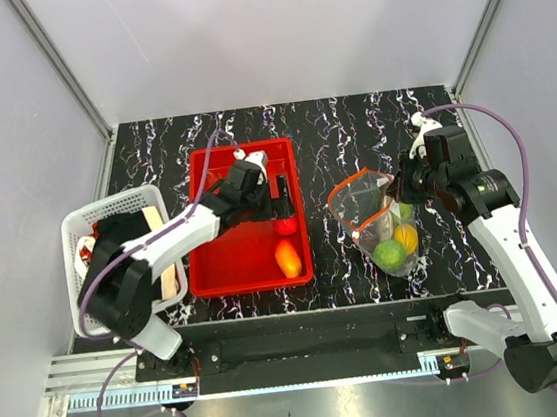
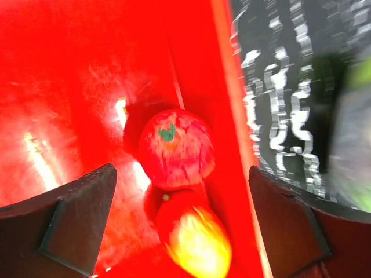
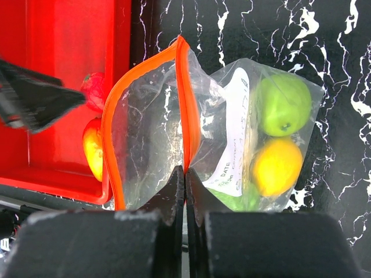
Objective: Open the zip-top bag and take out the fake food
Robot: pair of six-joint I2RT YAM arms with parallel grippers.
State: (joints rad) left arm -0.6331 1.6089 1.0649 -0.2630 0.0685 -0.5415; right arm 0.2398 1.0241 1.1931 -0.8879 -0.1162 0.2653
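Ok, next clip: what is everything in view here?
zip-top bag: one, clear with an orange zip strip, mouth open, on the table right of the tray
green fruit: two, green, inside the bag; the second is half hidden low down
yellow fruit: one, yellow, inside the bag
red apple: one, red, in the tray by its right wall
orange-yellow fruit: one, in the tray beside the apple
red tray: one, red, centre-left of the table
basket: one, white, left of the tray; contents unclear
table: one, black with white veins
left gripper: open, above the apple
right gripper: shut on the bag's rim
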